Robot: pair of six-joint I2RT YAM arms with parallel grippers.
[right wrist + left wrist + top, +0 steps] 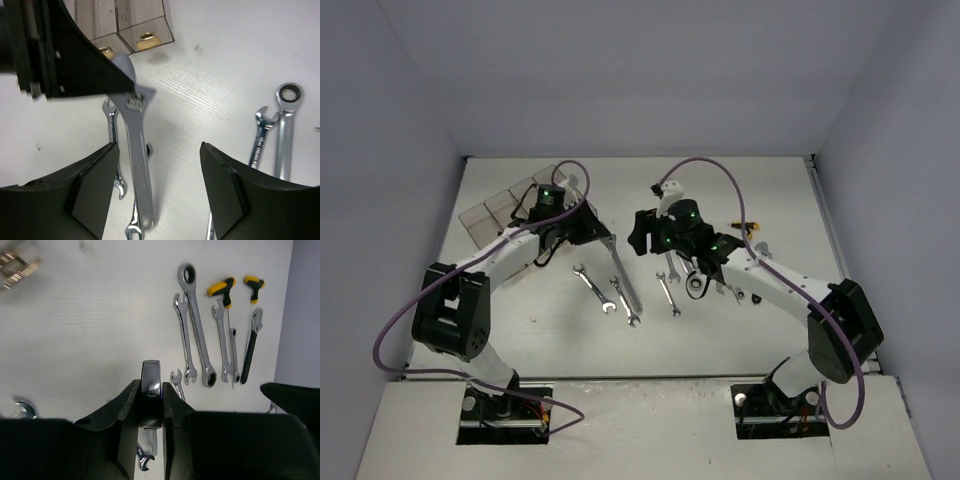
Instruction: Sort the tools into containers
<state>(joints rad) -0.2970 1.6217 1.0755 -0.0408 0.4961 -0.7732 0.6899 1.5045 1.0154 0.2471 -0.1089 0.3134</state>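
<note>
My left gripper [582, 228] [151, 395] is shut on the head end of a long silver adjustable wrench [623, 275] [137, 155]. In the left wrist view the wrench shows edge-on as a dark bar [151, 382] between the fingers. Its handle slants down toward the table. My right gripper [642, 232] [160, 185] stands open, clear of that handle, which runs nearer the left finger [95, 185] without touching it. The containers [510, 205] [145, 20], clear smoky bins in a row, lie just behind the left gripper.
Loose spanners [592, 288] [667, 290] lie mid-table under the wrench. A ratchet wrench [197, 325], a combination spanner [184, 337], yellow-handled T-keys [223, 290] and a small black-handled adjustable wrench [250, 347] lie in a row to the right. Brass-coloured pieces [146, 41] sit on the front ends of two bins.
</note>
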